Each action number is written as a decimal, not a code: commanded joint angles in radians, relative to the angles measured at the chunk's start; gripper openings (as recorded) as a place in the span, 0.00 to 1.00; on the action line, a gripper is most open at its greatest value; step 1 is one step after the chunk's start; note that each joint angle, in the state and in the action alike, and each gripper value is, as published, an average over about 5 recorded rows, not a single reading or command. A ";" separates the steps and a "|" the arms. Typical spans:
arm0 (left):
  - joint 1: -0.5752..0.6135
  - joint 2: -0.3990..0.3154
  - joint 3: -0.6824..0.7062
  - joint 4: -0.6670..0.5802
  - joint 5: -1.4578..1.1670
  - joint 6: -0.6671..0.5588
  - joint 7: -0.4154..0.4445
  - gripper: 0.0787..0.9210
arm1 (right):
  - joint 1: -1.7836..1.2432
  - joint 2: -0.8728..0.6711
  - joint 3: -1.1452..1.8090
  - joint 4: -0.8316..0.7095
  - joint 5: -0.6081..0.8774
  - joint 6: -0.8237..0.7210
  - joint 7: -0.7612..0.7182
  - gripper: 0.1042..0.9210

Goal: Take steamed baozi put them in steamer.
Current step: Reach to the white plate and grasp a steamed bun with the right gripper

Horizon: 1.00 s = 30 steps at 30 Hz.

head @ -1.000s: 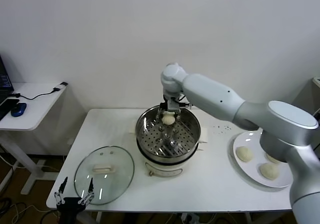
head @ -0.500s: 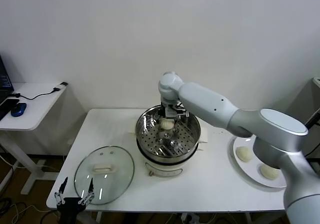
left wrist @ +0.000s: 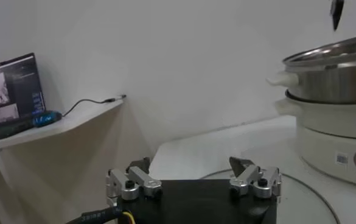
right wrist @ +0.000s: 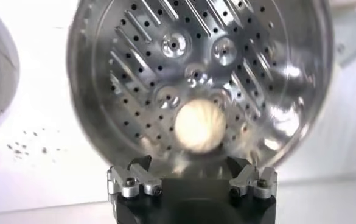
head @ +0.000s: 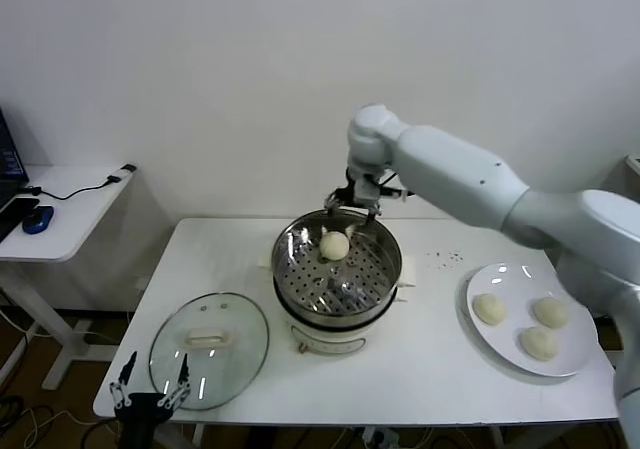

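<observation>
One cream-white baozi [head: 334, 245] lies on the perforated bottom of the steel steamer [head: 384, 279], toward its far side; it also shows in the right wrist view [right wrist: 199, 125]. Three more baozi [head: 489, 309] sit on the white plate [head: 502, 347] at the right. My right gripper [head: 354, 207] hangs open and empty just above the steamer's far rim, a little above the baozi; in its wrist view [right wrist: 190, 164] the jaws stand wide apart. My left gripper [head: 148, 389] is open and empty, low beside the table's front left corner [left wrist: 191, 165].
A round glass lid [head: 208, 347] with a white handle lies on the table left of the steamer. The steamer's cream pot body [left wrist: 342, 143] shows in the left wrist view. A side desk [head: 60, 204] with a mouse and cables stands at far left.
My right gripper let go of the baozi in the steamer, opened, and rose up and back toward the far rim. The left arm has not moved.
</observation>
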 commanded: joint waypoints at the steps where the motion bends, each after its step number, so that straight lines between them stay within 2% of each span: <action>1: 0.008 -0.004 -0.001 -0.012 -0.006 -0.001 -0.001 0.88 | 0.196 -0.249 -0.237 0.070 0.379 -0.342 0.085 0.88; 6: 0.019 -0.007 0.002 -0.019 -0.009 -0.006 -0.002 0.88 | 0.123 -0.419 -0.252 0.062 0.593 -0.607 0.064 0.88; 10: 0.019 -0.010 0.006 -0.022 -0.006 -0.004 -0.002 0.88 | -0.025 -0.513 -0.171 0.048 0.631 -0.730 0.060 0.88; 19: 0.033 -0.017 0.011 -0.024 0.011 -0.002 0.001 0.88 | -0.399 -0.574 0.088 0.003 0.387 -0.692 -0.020 0.88; 30: 0.042 -0.019 0.006 -0.019 0.014 -0.004 -0.001 0.88 | -0.569 -0.433 0.285 -0.172 0.161 -0.578 -0.021 0.88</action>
